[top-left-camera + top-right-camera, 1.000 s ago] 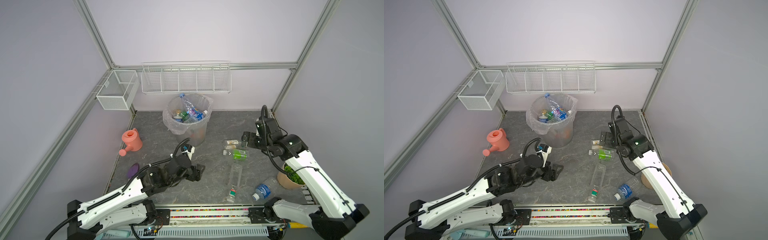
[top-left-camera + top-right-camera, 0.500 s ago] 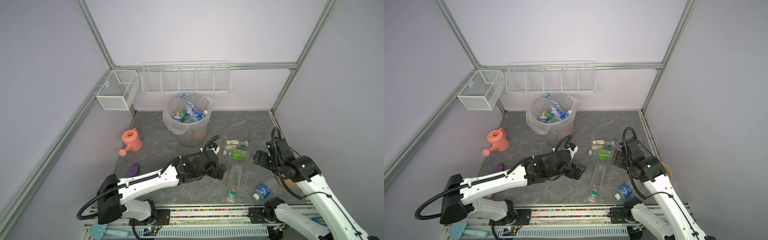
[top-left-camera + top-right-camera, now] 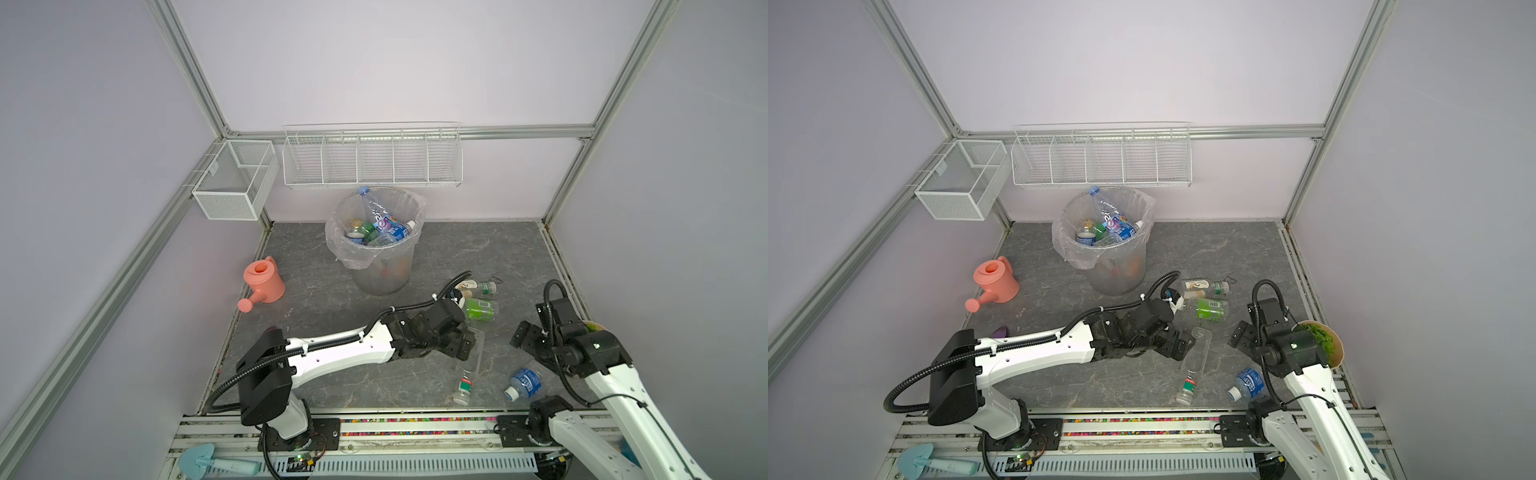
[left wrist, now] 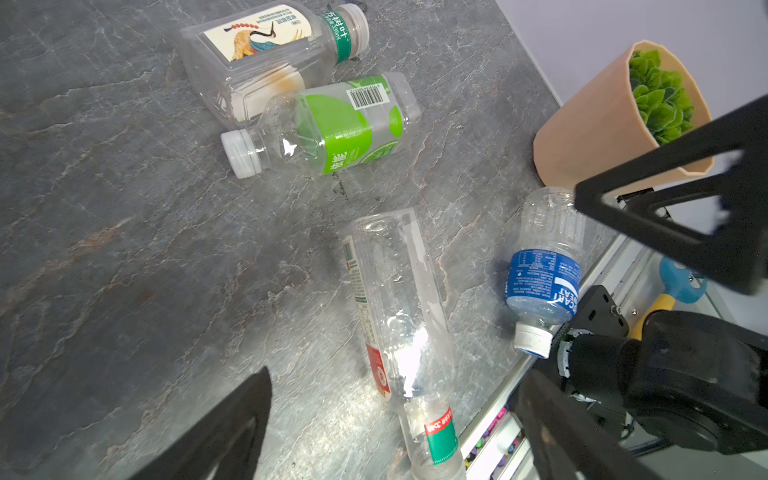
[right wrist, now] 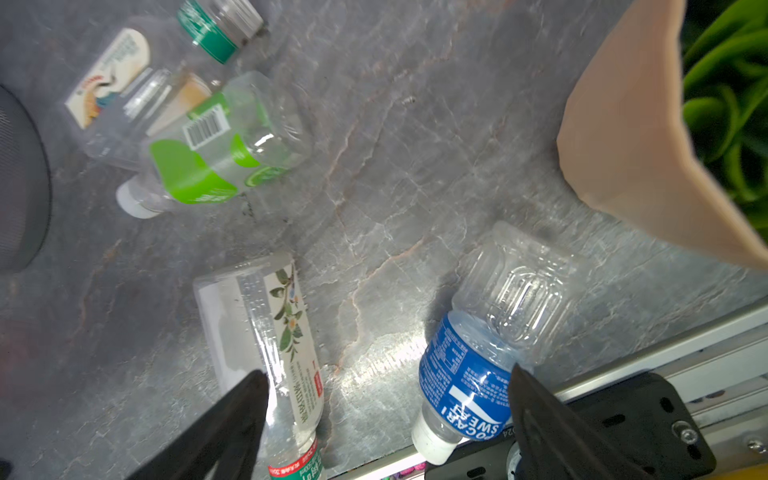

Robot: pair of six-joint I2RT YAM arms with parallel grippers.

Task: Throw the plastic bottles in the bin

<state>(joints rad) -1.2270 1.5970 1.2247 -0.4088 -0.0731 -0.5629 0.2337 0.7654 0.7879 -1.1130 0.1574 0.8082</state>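
Four plastic bottles lie on the grey stone-look surface, right of the round grey translucent bin, which holds more: tall clear slim bottle, small blue-label bottle, green-label bottle, cream-label clear bottle. Left jaws spread, held above the surface near the tall one, not gripping. Right jaws spread, empty, above the surface near the blue-label one.

I see left arm stretched low across middle, left gripper angled down, jaws wide apart. Right arm bent near its base, right gripper angled down, jaws wide too.
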